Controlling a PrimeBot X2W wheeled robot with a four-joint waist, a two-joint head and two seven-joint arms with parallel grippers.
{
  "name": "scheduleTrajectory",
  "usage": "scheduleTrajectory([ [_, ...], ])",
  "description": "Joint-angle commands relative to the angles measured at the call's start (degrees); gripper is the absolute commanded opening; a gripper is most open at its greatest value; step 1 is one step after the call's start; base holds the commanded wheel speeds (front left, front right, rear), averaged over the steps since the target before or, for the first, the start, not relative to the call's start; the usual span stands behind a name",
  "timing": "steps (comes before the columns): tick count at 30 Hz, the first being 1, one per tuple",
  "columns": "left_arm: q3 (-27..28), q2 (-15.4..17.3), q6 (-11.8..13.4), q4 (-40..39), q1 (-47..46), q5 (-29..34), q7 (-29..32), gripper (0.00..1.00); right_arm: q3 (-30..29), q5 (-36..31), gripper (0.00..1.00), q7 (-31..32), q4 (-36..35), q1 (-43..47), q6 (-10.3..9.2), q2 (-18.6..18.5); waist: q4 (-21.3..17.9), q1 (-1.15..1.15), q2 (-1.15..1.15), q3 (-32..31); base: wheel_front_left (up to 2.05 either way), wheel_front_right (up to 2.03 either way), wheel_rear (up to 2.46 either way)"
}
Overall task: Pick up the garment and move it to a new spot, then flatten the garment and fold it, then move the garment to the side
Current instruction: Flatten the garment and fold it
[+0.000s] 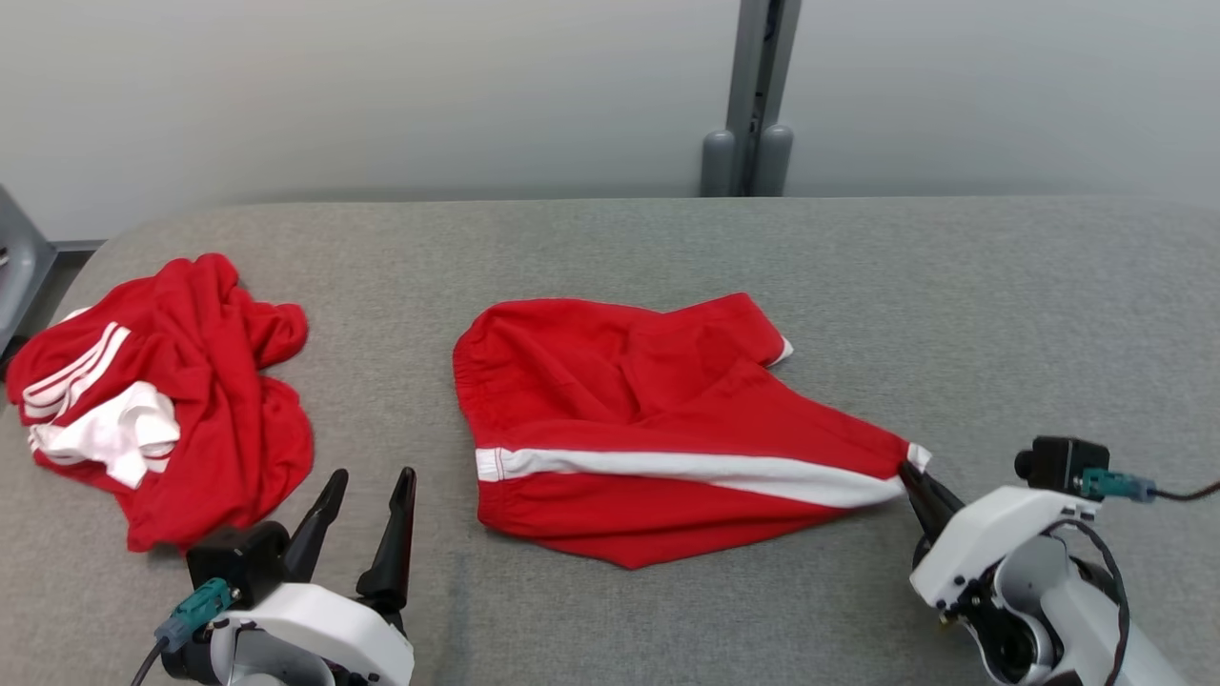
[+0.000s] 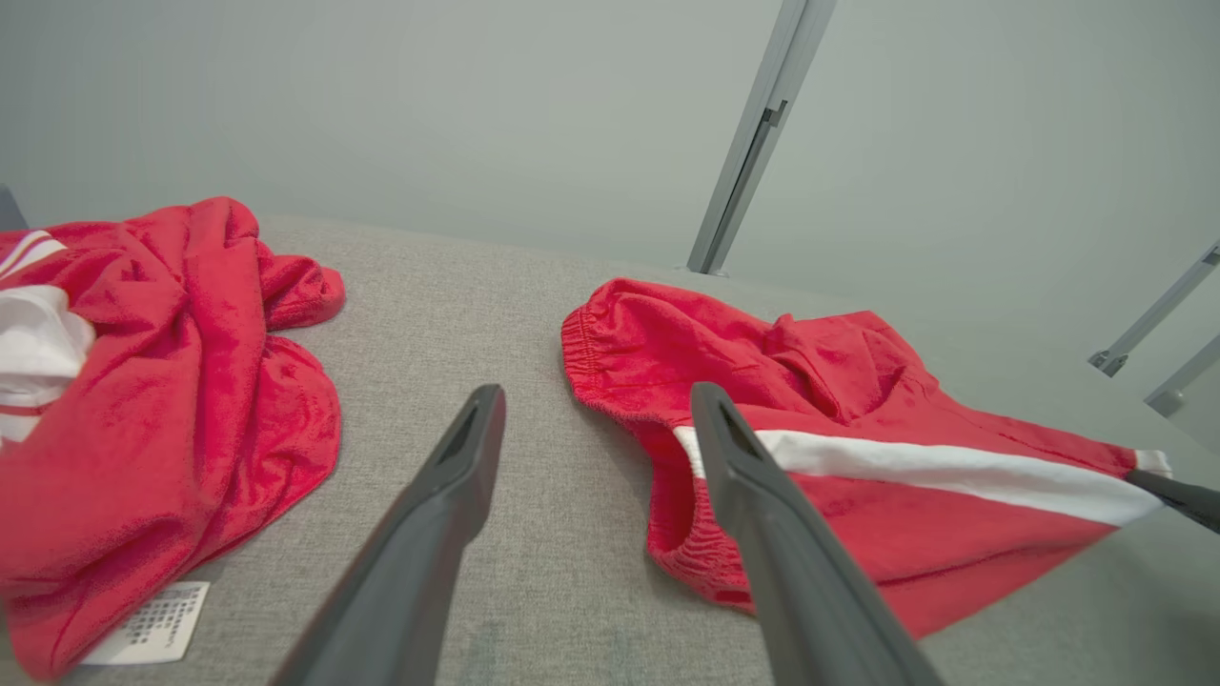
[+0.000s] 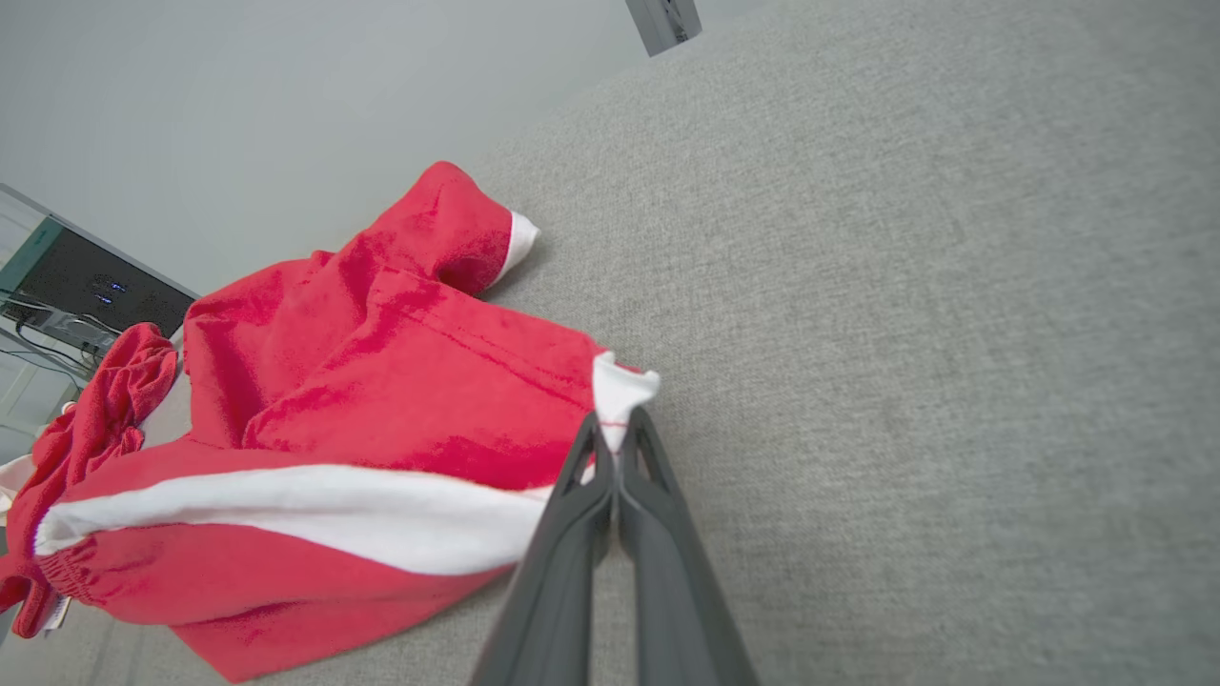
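The garment (image 1: 658, 429), red shorts with a white side stripe, lies spread in the middle of the grey table (image 1: 610, 248). My right gripper (image 1: 910, 472) is shut on the white-trimmed leg hem at the garment's right tip, and the cloth is pulled taut toward it. In the right wrist view the closed fingers (image 3: 610, 448) pinch that white hem (image 3: 620, 391). My left gripper (image 1: 372, 486) stands open near the table's front left, just left of the garment's waistband (image 2: 610, 381), touching nothing.
A second red garment with white stripes (image 1: 162, 400) lies crumpled at the table's left, with a white label (image 2: 152, 624) showing at its near edge. A grey post (image 1: 753, 95) stands behind the table against the pale wall.
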Motion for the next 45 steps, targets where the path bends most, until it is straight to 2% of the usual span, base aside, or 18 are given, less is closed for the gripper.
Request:
scheduleTrajectory([
  [1,0.11,0.29,0.36,-0.04,0.74,-0.07,0.2,1.0,-0.37,-0.36,0.0,-0.43,-0.7,1.17,0.02,-0.32,-1.04,0.0,0.0,-0.28,0.0,0.0,0.0],
  [3,0.29,0.51,0.49,-0.11,0.74,-0.22,0.1,1.0,-1.16,-0.94,0.0,-0.75,-2.18,3.3,0.03,-0.2,-1.77,0.0,0.0,-0.43,0.0,0.0,0.0],
  [7,0.37,0.72,0.68,-0.13,1.67,-0.37,0.12,1.0,-2.5,-2.21,0.08,-0.69,-4.95,7.53,0.02,0.79,-3.01,0.0,0.0,-0.91,0.0,0.0,0.0],
  [8,0.37,0.8,0.78,-0.11,1.93,-0.48,0.24,1.0,-3.03,-2.51,0.21,-0.52,-5.51,8.54,0.03,0.99,-3.31,0.0,0.0,-1.02,0.0,0.0,0.0],
  [9,0.35,0.85,0.87,-0.09,2.08,-0.66,0.28,1.0,-3.43,-2.93,0.41,-0.29,-5.85,9.42,0.03,1.18,-3.6,0.0,0.0,-1.13,0.0,0.0,0.0],
  [10,0.36,0.93,0.91,-0.11,2.14,-0.76,0.26,1.0,-3.79,-3.46,0.95,-0.19,-6.05,10.19,0.02,1.43,-3.84,0.0,0.0,-1.19,0.0,0.0,0.0],
  [11,0.36,1.03,0.89,-0.14,2.24,-0.85,0.41,1.0,-4.25,-4.34,1.0,-0.12,-6.18,10.83,0.03,1.61,-4.01,0.0,0.0,-1.23,0.0,0.0,0.0],
  [20,0.45,1.88,1.51,-1.28,2.85,-1.07,1.29,1.0,-9.05,-9.56,1.0,-3.94,-11.96,12.81,0.03,3.18,-5.1,0.0,0.0,-1.87,0.0,0.0,0.0],
  [29,2.99,3.54,3.23,-4.38,4.01,-1.74,0.71,1.0,-12.04,-13.73,1.0,-10.21,-25.06,15.11,0.03,3.86,-5.5,0.0,0.0,-2.49,0.0,0.0,0.0],
  [35,6.39,4.86,4.09,-8.17,4.55,0.82,-0.74,1.0,-14.54,-18.88,1.0,-13.84,-32.19,16.53,0.03,4.43,-5.5,0.0,0.0,-2.58,0.0,0.0,0.0],
  [40,10.39,3.65,4.73,-11.72,6.26,3.97,-1.16,1.0,-17.02,-23.63,1.0,-15.63,-35.43,18.37,0.03,5.09,-5.15,0.0,0.0,-2.89,0.0,0.0,0.0],
  [45,17.38,-0.63,4.39,-17.01,10.39,11.27,-1.17,1.0,-16.91,-27.37,1.0,-16.42,-37.56,21.26,0.03,5.77,-4.87,0.0,0.0,-3.04,0.0,0.0,0.0],
])
